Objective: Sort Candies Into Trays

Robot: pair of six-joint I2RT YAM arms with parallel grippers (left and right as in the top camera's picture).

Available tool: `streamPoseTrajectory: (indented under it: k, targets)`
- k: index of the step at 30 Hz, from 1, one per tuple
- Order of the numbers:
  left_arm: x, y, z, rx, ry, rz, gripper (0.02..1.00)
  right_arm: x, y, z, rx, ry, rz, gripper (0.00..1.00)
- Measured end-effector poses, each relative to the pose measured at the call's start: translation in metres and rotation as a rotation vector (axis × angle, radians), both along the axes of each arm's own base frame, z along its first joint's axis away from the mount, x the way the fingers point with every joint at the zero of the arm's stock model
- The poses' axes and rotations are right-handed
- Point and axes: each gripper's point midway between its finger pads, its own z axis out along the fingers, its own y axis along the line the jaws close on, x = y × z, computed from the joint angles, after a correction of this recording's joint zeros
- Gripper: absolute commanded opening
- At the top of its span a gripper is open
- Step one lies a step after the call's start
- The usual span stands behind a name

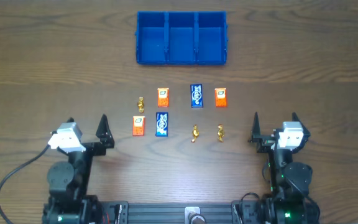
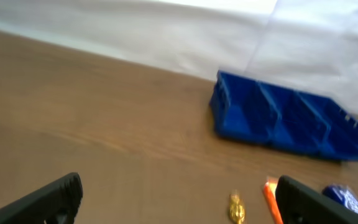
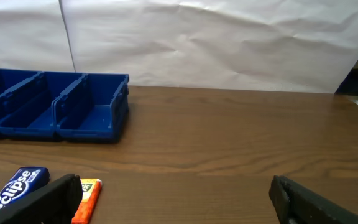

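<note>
left gripper [image 1: 87,119] spread, empty | right gripper [image 1: 275,117] likewise | gold candies [image 1: 195,132] likely light, slippery: pinch mid-body | orange boxes [image 1: 163,96] stiff: grip long sides | tray [image 1: 181,60] 3 bays

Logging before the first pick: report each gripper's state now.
Left gripper: jaws open, holding nothing.
Right gripper: jaws open, holding nothing.
</note>
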Motion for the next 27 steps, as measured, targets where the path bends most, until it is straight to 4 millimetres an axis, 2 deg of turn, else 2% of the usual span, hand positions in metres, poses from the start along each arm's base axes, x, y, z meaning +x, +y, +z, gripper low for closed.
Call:
streamPoseTrajectory:
  k: [2, 5, 8, 10, 13, 19, 24, 27]
  targets:
    - [-0.009, -0.005, 0.001, -0.010, 0.101, -0.027, 1.000, 0.000, 0.000, 0.000, 0.000, 0.001, 0.001, 0.998]
    - [-0.015, -0.010, 0.031, -0.022, 0.196, -0.054, 1.000, 0.000, 0.001, -0.001, 0.000, 0.002, 0.005, 0.998]
    - [-0.007, -0.015, 0.061, -0.029, 0.304, -0.080, 1.000, 0.000, 0.001, -0.001, 0.000, 0.002, 0.005, 0.998]
    - [0.006, -0.024, 0.060, -0.026, 0.413, -0.111, 1.000, 0.000, 0.001, -0.001, 0.000, 0.003, 0.008, 0.998]
    - [0.027, -0.045, 0.033, 0.001, 0.567, -0.174, 1.000, 0.000, 0.002, -0.001, 0.000, 0.003, 0.008, 0.998]
    - [0.051, -0.082, -0.043, 0.047, 0.812, -0.220, 1.000, 0.000, 0.002, -0.001, 0.000, 0.002, 0.008, 0.998]
    - [0.051, -0.093, -0.098, 0.091, 0.976, -0.214, 1.000, 0.000, 0.002, -0.001, 0.000, 0.002, 0.008, 0.998]
    - [0.059, -0.094, -0.111, 0.107, 1.021, -0.198, 0.996, 0.000, 0.002, -0.001, 0.000, 0.002, 0.008, 0.998]
